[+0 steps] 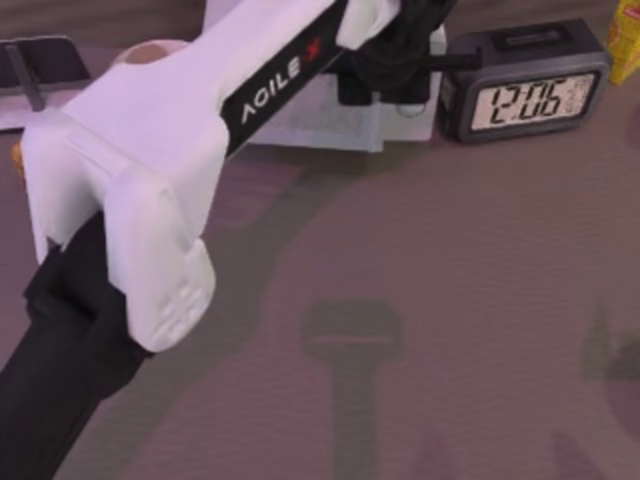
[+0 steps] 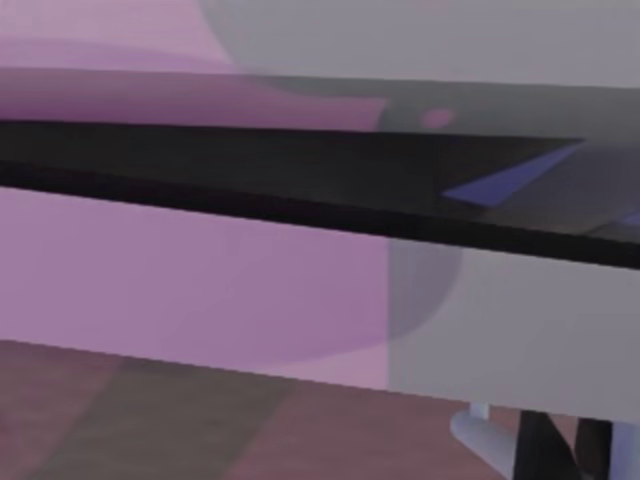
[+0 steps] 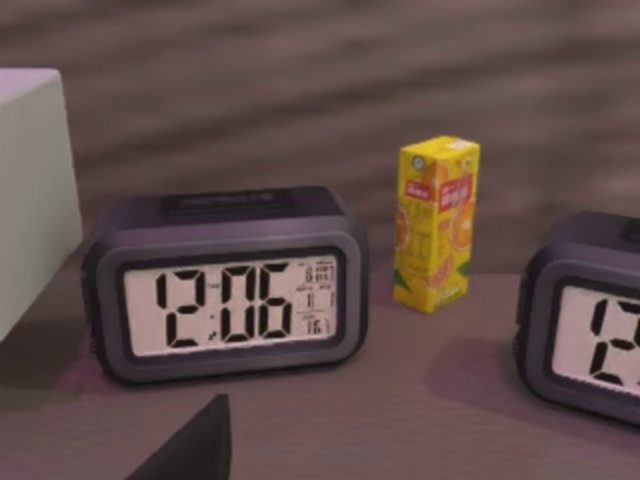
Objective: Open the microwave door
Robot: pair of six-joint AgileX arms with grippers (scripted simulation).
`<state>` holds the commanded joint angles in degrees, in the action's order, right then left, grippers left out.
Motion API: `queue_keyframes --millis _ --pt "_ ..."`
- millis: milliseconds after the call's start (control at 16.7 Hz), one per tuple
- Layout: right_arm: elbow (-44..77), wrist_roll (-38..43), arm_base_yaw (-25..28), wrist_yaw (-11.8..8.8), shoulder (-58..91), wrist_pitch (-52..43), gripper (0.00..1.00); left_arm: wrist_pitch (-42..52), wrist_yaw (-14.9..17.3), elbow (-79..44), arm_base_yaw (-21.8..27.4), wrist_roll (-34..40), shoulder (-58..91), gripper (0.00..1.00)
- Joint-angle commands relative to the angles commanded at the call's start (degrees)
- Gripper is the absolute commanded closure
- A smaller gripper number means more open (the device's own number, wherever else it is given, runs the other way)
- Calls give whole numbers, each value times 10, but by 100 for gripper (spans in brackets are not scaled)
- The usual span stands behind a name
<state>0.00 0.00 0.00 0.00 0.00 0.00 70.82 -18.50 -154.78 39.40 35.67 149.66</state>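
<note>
Though the left arm hides most of it, the microwave point(image 1: 330, 120) sits at the table's point(image 1: 450, 300) far edge, the left gripper point(image 1: 385, 75) against its door point(image 1: 320, 125); whether the fingers grip it, I cannot tell.

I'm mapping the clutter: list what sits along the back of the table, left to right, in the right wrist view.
microwave → black digital clock → yellow juice carton → second black clock, cut off at the picture's edge.
</note>
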Motion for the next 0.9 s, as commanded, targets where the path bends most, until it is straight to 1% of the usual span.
queue_keyframes --millis 720,900 --pt "0 0 0 0 0 0 0 -2 2 1 5 1 3 100" --pt "0 0 0 0 0 0 0 -29 4 42 3 -11 -26 100"
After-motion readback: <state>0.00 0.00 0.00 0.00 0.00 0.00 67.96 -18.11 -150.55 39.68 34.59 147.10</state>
